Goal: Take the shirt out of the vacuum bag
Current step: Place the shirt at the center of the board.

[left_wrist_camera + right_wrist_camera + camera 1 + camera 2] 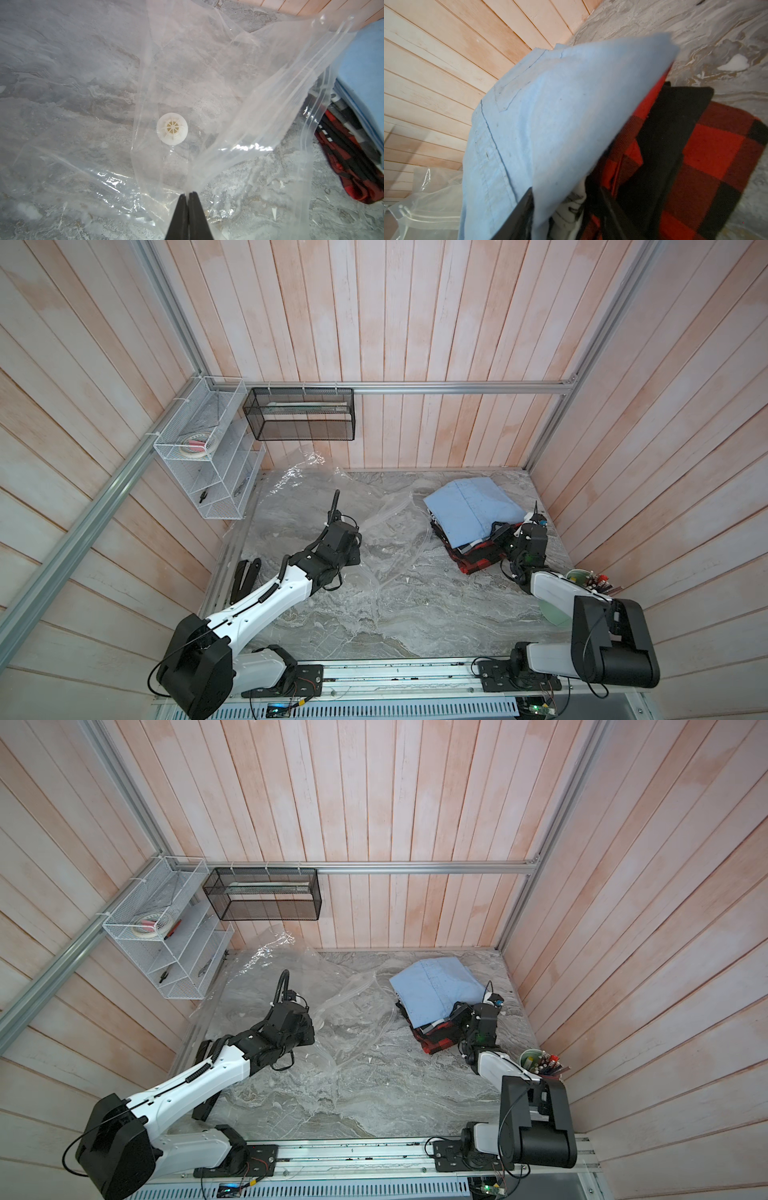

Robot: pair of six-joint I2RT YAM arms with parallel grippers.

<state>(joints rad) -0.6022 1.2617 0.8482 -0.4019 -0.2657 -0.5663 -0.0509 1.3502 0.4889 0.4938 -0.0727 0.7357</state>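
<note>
The light blue folded cloth shirt lies at the far right of the grey marble-look table. It sits on top of a red and black checked cloth and looks to be outside the big clear crinkly plastic vacuum bag. The bag is spread flat over the middle and far left of the table, with its small round white valve facing up. The left gripper has its jaws almost together and pinches a bunched fold of the bag. The right gripper is at the near edge of the clothes pile. Its jaws stand apart with the shirt's edge between them, and they do not seem to squeeze it. The shirt is probably soft, light and floppy. It will not break, but it may fall open if lifted by one thin corner, so a thick folded edge is the best place to grab. The bag is likely thin and slippery, so a bunched fold holds better than a flat bit.
</note>
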